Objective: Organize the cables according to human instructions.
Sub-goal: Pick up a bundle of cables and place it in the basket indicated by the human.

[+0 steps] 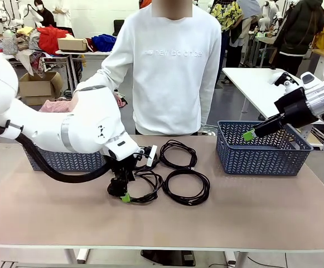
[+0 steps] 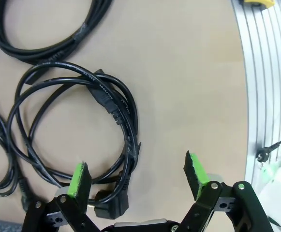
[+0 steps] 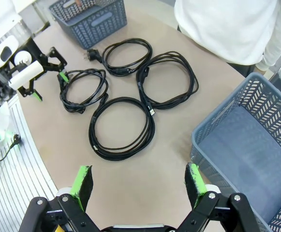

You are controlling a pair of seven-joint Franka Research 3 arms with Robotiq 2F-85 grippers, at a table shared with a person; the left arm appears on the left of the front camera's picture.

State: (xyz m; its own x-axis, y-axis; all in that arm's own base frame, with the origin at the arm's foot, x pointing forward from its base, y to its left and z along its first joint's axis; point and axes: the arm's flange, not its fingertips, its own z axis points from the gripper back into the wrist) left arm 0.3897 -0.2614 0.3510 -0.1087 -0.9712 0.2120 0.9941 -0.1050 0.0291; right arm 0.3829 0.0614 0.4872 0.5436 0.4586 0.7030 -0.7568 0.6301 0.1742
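Four cables (image 3: 93, 129) lie coiled in a close cluster at the middle of the table (image 1: 234, 212), a little toward its far edge. They sit between the left basket (image 1: 67, 162) and the right basket (image 1: 265, 159). A person (image 1: 173, 72) in a white top stands at the far edge, reaching a hand out to the left basket, so that is the basket wanted.

The left gripper (image 2: 136, 164) is low over the coil (image 2: 130, 140) nearest the robot's left, jaws spread wide with nothing in them. One green pad (image 2: 80, 179) hangs inside the loop and the other over bare table outside it, so one side of the ring runs between them. Whether the pads touch the table I can't tell. The right gripper (image 3: 138, 180) hovers by the right basket's near left corner, jaws released and empty.

The step looks like picking up that coil. To do it well, I'd come straight down so that every strand on that side of the ring sits between the pads, not just the top one. I'd keep off the plug (image 2: 109, 205) lying just by the inner pad, since a pinch there would likely slip. Then close firmly and lift slowly. The wraps are loose, and the neighbouring coils lie close enough to snag and be dragged along.
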